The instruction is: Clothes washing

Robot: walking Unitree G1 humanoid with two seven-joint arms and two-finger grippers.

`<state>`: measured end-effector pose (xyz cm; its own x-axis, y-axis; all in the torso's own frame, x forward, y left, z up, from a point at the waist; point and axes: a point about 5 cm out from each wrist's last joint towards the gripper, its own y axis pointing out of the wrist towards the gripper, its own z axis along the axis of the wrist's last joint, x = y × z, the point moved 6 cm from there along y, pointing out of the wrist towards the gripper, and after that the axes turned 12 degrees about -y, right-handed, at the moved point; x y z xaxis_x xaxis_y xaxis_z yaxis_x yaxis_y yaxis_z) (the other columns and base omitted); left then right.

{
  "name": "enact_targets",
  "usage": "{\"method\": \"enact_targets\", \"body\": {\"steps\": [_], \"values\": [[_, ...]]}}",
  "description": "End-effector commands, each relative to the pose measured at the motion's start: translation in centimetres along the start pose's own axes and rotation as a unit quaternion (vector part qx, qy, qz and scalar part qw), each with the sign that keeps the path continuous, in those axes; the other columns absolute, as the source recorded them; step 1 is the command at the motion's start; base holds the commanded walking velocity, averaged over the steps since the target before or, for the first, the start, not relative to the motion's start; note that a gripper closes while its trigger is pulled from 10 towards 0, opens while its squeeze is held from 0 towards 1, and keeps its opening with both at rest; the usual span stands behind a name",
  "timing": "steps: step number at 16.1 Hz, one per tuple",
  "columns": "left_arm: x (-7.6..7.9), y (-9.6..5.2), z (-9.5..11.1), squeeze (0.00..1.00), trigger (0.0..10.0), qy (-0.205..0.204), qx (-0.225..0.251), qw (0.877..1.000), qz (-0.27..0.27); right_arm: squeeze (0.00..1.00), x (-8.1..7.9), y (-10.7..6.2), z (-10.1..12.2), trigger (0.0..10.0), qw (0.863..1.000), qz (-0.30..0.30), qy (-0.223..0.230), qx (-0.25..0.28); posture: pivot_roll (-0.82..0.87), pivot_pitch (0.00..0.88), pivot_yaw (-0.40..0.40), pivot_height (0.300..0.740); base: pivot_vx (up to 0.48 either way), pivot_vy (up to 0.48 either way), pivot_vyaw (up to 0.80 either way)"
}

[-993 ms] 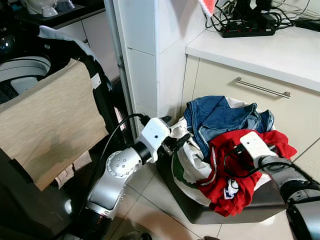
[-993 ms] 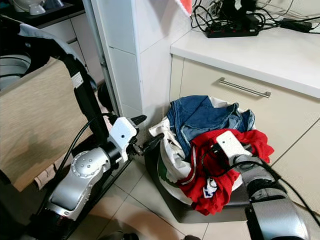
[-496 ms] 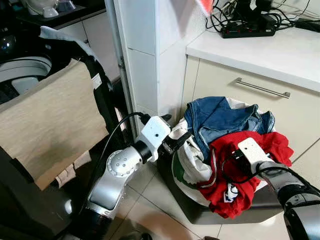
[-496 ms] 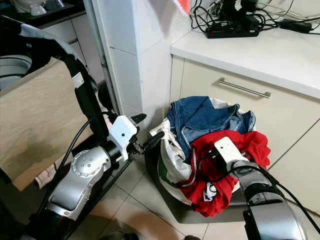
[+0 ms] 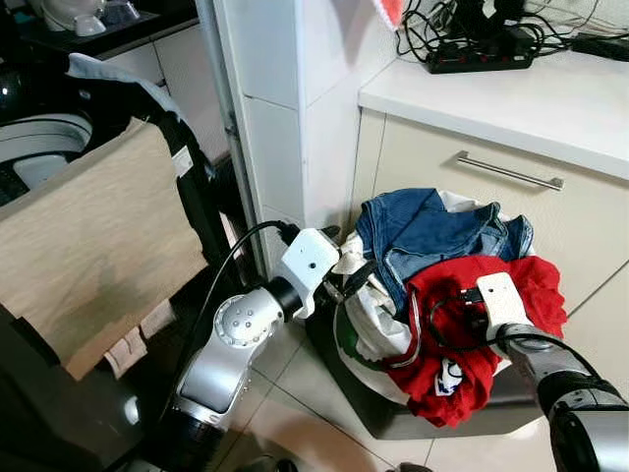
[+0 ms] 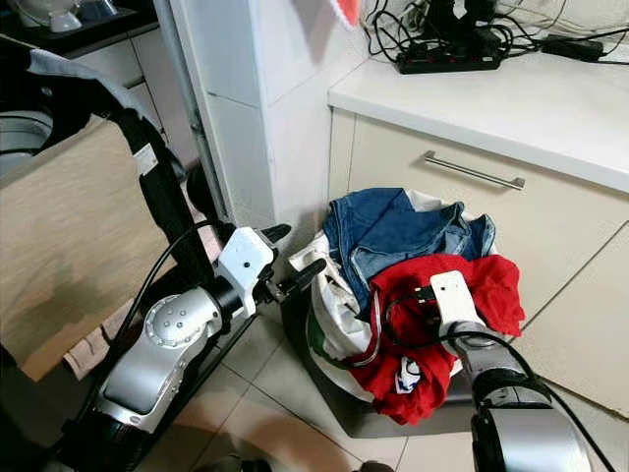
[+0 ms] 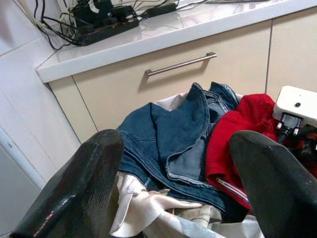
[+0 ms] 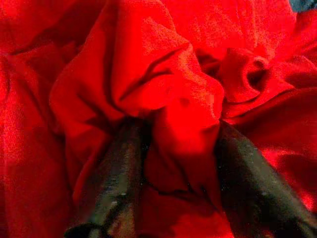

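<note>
A white laundry basket (image 5: 391,417) stands on a dark box on the tile floor, heaped with a blue denim garment (image 5: 423,231), a red garment (image 5: 444,366) and a white garment (image 5: 373,320). My right gripper (image 5: 482,316) is pushed into the red garment from the right. In the right wrist view its black fingers (image 8: 116,163) stand apart on either side of a raised fold of red cloth (image 8: 183,124), so it is still open. My left gripper (image 5: 347,258) hovers open at the basket's left rim beside the white garment, with nothing between its fingers (image 7: 94,178), facing the denim (image 7: 168,134).
A white tiled pillar (image 5: 285,108) rises just behind the basket. A beige cabinet with a metal handle (image 5: 509,172) and a counter with a power strip (image 5: 482,59) stand behind on the right. To the left are a washing machine (image 5: 39,147) and a tan panel (image 5: 88,246).
My right gripper has sunk deeper into the red garment, which has bunched up around it. The left gripper has barely moved. The camera has shifted slightly.
</note>
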<state>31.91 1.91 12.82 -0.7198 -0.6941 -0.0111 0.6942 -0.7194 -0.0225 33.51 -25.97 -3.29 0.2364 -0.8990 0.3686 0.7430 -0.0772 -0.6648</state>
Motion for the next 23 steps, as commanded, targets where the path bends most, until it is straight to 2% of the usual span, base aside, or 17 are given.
{"method": "enact_targets", "body": {"steps": [1,3,4,5,6,7,9,10,11,12,14,16,17,20,21,22,23], "values": [[-0.1,0.3,0.0,0.00,10.0,0.010,-0.006,1.000,-0.003,0.00,-1.4,0.1,-0.8,0.0,0.999,0.014,0.031,-0.011,-0.16,0.000,0.061,0.740,0.000,0.000,0.00],[-0.1,0.4,0.1,0.00,10.0,0.010,-0.004,1.000,-0.005,0.00,-2.2,0.2,-0.1,0.0,0.997,0.028,0.069,0.002,-0.16,0.000,0.056,0.740,0.000,0.000,0.00],[-0.2,0.5,0.1,0.00,10.0,0.008,-0.003,1.000,-0.002,0.29,-2.7,0.3,0.2,0.0,0.997,0.036,0.065,0.009,-0.16,0.000,0.051,0.740,0.000,0.000,0.00],[-0.3,0.5,0.0,0.00,10.0,0.008,-0.006,1.000,0.001,0.42,-2.9,0.3,0.2,0.0,0.997,0.039,0.062,0.012,-0.16,0.000,0.046,0.740,0.000,0.000,0.00],[-0.4,0.5,0.0,0.00,10.0,0.009,-0.005,1.000,0.004,0.34,-3.0,0.3,0.4,0.0,0.997,0.037,0.071,0.018,-0.16,0.000,0.044,0.740,0.000,0.000,0.00],[-0.6,0.6,0.0,0.00,10.0,0.012,-0.005,1.000,0.008,0.00,-2.7,0.3,1.1,0.0,0.996,0.032,0.081,0.030,-0.16,0.000,0.043,0.740,0.000,0.000,0.00],[-1.2,0.8,0.1,0.00,10.0,0.015,-0.003,1.000,0.018,0.00,-1.6,0.3,4.7,0.0,0.992,0.009,0.085,0.095,-0.16,0.000,0.048,0.740,0.000,0.000,0.00],[-1.3,0.8,0.2,0.00,10.0,0.016,-0.003,1.000,0.019,0.00,-1.4,0.2,5.5,0.0,0.990,0.006,0.088,0.108,-0.17,0.000,0.051,0.740,0.000,0.000,0.00],[-1.8,1.1,0.3,0.00,10.0,0.014,0.001,1.000,0.027,0.00,-0.1,-0.6,10.7,0.0,0.977,-0.019,0.085,0.196,-0.17,0.000,0.057,0.740,0.000,0.000,0.00],[-2.0,1.2,0.3,0.00,10.0,0.014,0.001,0.999,0.032,0.00,0.3,-0.9,12.0,0.0,0.972,-0.027,0.081,0.218,-0.17,0.000,0.056,0.740,0.000,0.000,0.00],[-3.0,1.5,0.5,0.00,10.0,0.011,0.004,0.998,0.057,0.00,1.9,-3.7,18.4,0.0,0.942,-0.066,0.047,0.327,-0.16,0.000,0.054,0.740,0.000,0.000,0.00],[-3.6,1.4,0.7,0.00,10.0,0.009,0.009,0.997,0.072,0.00,2.8,-5.5,21.4,0.0,0.922,-0.088,0.046,0.374,-0.15,0.000,0.046,0.740,0.000,0.000,0.00],[-4.1,1.3,0.7,0.00,10.0,0.008,0.011,0.997,0.080,0.00,3.0,-7.0,23.4,0.0,0.907,-0.091,0.046,0.409,-0.15,0.000,0.046,0.740,0.000,0.000,0.00],[-4.3,1.3,0.8,0.00,10.0,0.009,0.013,0.996,0.090,0.00,3.2,-9.3,25.2,0.0,0.883,-0.119,0.002,0.454,-0.14,0.000,0.033,0.740,0.000,0.000,0.00],[-4.8,1.2,0.7,0.00,10.0,0.004,0.014,0.994,0.111,0.00,2.7,-10.4,25.3,0.0,0.868,-0.125,-0.012,0.481,-0.14,0.000,0.022,0.740,0.000,0.000,0.00],[-6.0,0.8,0.3,0.00,10.0,-0.021,0.014,0.988,0.154,0.00,2.1,-10.2,24.4,0.0,0.870,-0.120,0.003,0.478,-0.14,0.000,0.018,0.740,0.000,0.000,0.74],[-6.5,0.6,0.2,0.00,10.0,-0.033,0.014,0.985,0.170,0.00,1.7,-9.9,23.9,0.0,0.874,-0.117,0.001,0.471,-0.13,0.000,0.016,0.740,0.000,0.000,0.63]]}}
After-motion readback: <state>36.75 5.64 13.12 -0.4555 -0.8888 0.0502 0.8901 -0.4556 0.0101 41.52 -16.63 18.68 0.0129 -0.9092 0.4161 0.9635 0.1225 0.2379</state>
